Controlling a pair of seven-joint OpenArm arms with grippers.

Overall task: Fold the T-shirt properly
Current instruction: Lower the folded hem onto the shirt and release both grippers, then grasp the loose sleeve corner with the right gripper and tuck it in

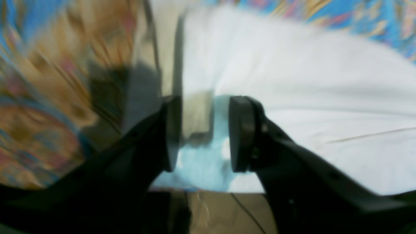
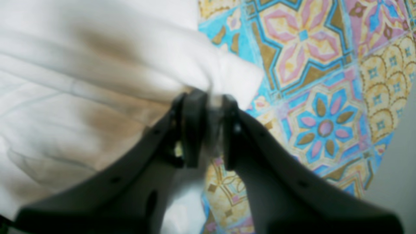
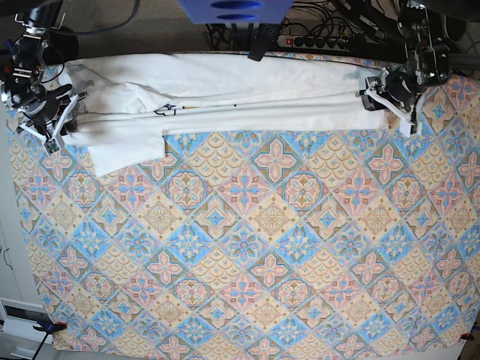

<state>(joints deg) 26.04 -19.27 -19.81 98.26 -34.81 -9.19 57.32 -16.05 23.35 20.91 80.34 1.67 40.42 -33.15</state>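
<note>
The white T-shirt [image 3: 225, 109] lies folded into a long band along the far edge of the table, with one sleeve [image 3: 127, 154] sticking out toward the front at the left. At the band's right end is my left gripper [image 3: 377, 96]. In the left wrist view its jaws [image 1: 205, 110] stand partly open over the T-shirt's [image 1: 292, 81] edge, in a blurred image. My right gripper [image 3: 64, 112] is at the band's left end. Its jaws [image 2: 213, 99] are narrowly open, with a blurred fold of the T-shirt [image 2: 97, 65] between the tips.
A tile-patterned cloth [image 3: 247, 247] covers the table. A power strip and cables [image 3: 315, 41] lie behind the far edge, and a blue object [image 3: 232, 9] hangs at top centre. A clamp [image 3: 49, 326] grips the front left corner.
</note>
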